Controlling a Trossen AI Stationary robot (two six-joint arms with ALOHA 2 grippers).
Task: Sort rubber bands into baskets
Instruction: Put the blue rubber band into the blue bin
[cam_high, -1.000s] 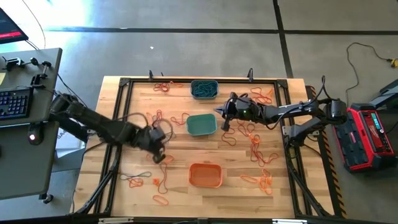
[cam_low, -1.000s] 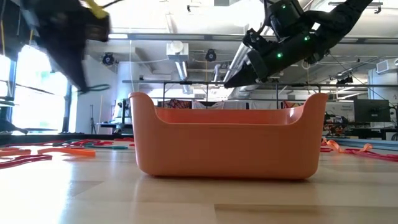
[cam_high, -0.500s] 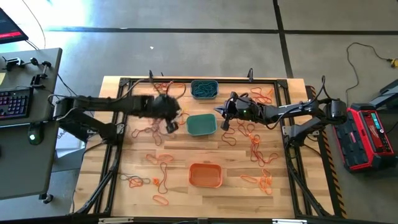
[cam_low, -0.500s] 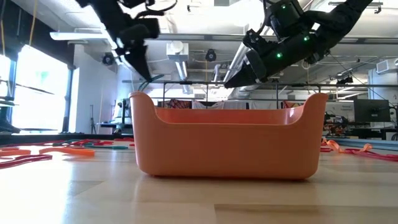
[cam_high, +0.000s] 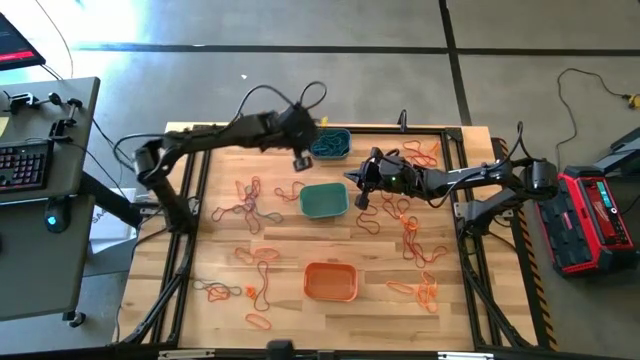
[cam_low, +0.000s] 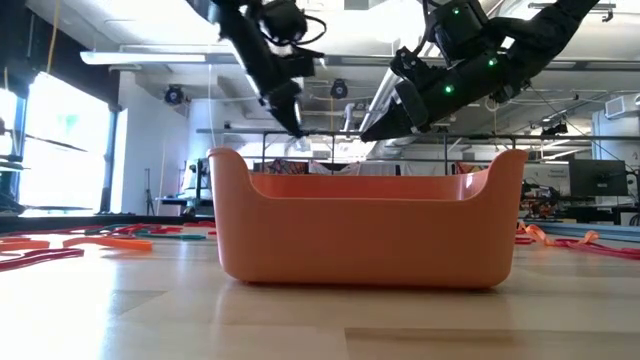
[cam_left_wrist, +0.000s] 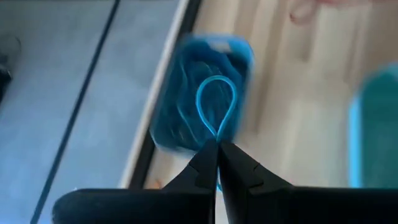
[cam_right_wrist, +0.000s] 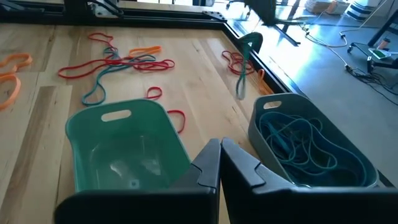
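My left gripper (cam_high: 300, 162) hangs over the table's far part, just left of the grey-blue basket (cam_high: 328, 143), and is shut on a blue-teal rubber band (cam_left_wrist: 216, 104). That basket holds several teal bands (cam_right_wrist: 305, 146). The teal-green basket (cam_high: 323, 201) stands mid-table and the orange basket (cam_high: 330, 282) stands nearer the front edge. My right gripper (cam_high: 362, 188) hovers shut and holding nothing beside the teal-green basket's right end. Red and orange rubber bands (cam_high: 250, 200) lie loose on the wood. My left gripper pinches the blue-teal band at one end of its loop (cam_left_wrist: 217, 135) between its two fingertips. The fingers slant down from the table's left. The rest of the loop stands out beyond the tips as an open teardrop, lifted clear of the table and the baskets.
More loose bands lie right of centre (cam_high: 410, 232), at the near right (cam_high: 425, 290), the near left (cam_high: 255, 295) and the far edge (cam_high: 265, 138). A black frame (cam_high: 200, 135) rims the tabletop. A desk with a keyboard (cam_high: 25, 165) stands off the left.
My left gripper has swung from the table's near left up toward the far edge and somewhat right, to beside the grey-blue basket. It rose and rolled as it went, staying shut with the blue-teal band carried clear of the table.
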